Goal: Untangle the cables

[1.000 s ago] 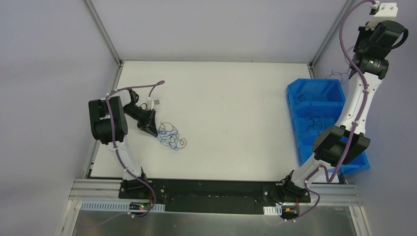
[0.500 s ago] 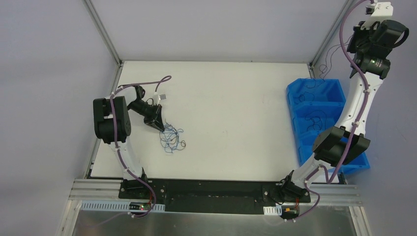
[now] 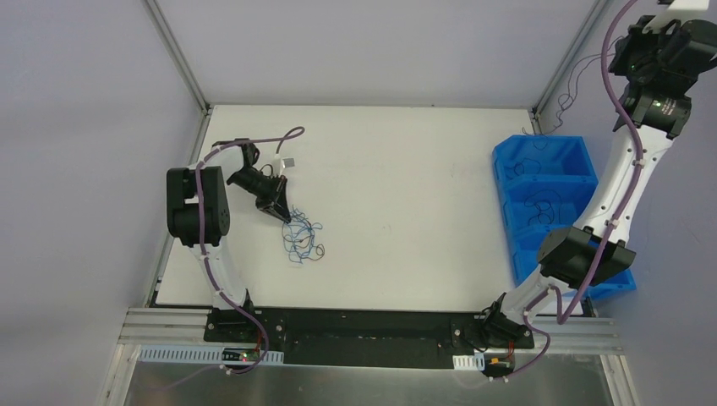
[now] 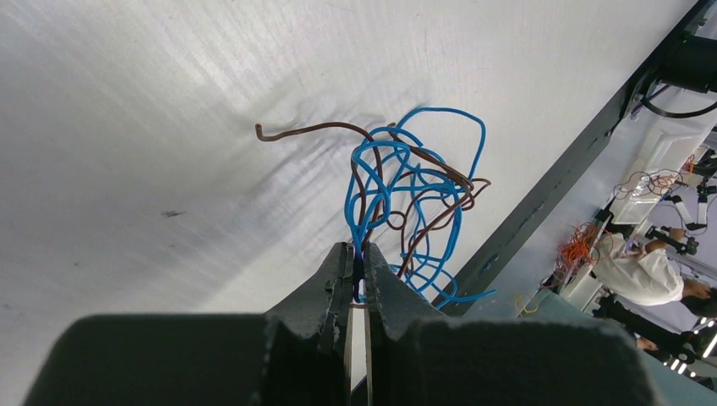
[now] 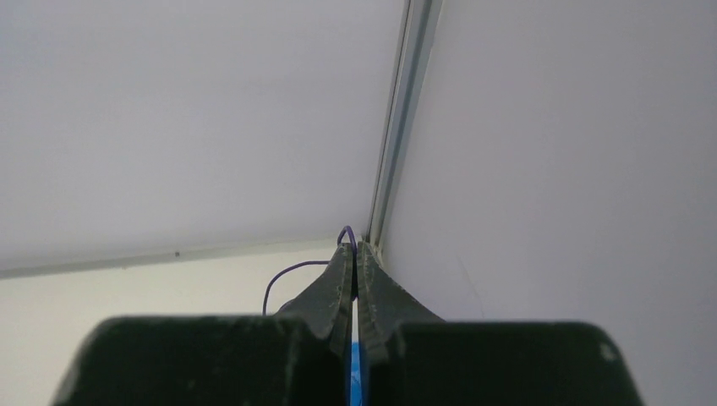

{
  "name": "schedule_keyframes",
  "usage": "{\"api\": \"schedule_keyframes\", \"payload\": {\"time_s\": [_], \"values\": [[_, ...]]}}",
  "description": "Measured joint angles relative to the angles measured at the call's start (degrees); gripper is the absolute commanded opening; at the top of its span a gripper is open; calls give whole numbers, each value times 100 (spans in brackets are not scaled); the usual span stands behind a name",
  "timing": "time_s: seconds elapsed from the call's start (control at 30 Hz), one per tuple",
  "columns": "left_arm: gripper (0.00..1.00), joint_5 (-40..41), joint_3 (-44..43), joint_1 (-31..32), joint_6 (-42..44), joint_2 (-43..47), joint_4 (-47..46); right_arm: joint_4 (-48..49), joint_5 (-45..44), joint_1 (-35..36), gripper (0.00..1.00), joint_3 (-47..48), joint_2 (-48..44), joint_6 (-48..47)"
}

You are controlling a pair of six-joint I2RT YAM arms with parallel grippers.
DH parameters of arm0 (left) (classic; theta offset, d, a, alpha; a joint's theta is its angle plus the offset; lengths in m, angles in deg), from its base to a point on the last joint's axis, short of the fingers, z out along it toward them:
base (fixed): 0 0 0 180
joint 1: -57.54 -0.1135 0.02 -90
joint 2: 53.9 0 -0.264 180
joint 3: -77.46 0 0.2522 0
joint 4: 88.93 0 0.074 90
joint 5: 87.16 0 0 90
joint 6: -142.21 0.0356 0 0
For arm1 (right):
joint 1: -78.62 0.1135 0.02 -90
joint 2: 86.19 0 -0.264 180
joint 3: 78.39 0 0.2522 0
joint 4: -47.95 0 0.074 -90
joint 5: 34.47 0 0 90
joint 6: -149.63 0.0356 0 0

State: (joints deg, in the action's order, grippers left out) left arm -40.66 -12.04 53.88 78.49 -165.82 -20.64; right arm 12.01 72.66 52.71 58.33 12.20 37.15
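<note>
A small tangle of thin blue and brown cables point(image 3: 303, 238) lies on the white table at the left. My left gripper point(image 3: 284, 214) is at its upper left edge and is shut on a blue strand. In the left wrist view the shut tips point(image 4: 358, 254) pinch that strand, and the tangle point(image 4: 414, 190) hangs beyond them. My right gripper point(image 3: 627, 61) is raised high at the far right. It is shut on one thin dark cable point(image 3: 582, 78) that trails down toward the blue bin. In the right wrist view the tips point(image 5: 354, 247) pinch a purple loop point(image 5: 287, 272).
A blue bin point(image 3: 545, 179) with compartments stands along the right table edge with several thin cables in it. Metal frame posts point(image 3: 177, 59) rise at the back corners. A black base rail point(image 3: 363, 334) runs along the near edge.
My left gripper has moved right and away, dragging the tangle with it. My right gripper has risen higher, drawing the thin cable up from the bin.
</note>
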Motion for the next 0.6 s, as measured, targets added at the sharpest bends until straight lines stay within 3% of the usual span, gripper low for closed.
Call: {"api": "schedule_keyframes", "payload": {"time_s": [0.3,0.6], "values": [[0,-101,-63,225,-140,13,-35,107,28,-20,0,452,-278,118],[0,-111,-63,262,-210,20,-153,389,4,-164,0,-632,-350,37]]}}
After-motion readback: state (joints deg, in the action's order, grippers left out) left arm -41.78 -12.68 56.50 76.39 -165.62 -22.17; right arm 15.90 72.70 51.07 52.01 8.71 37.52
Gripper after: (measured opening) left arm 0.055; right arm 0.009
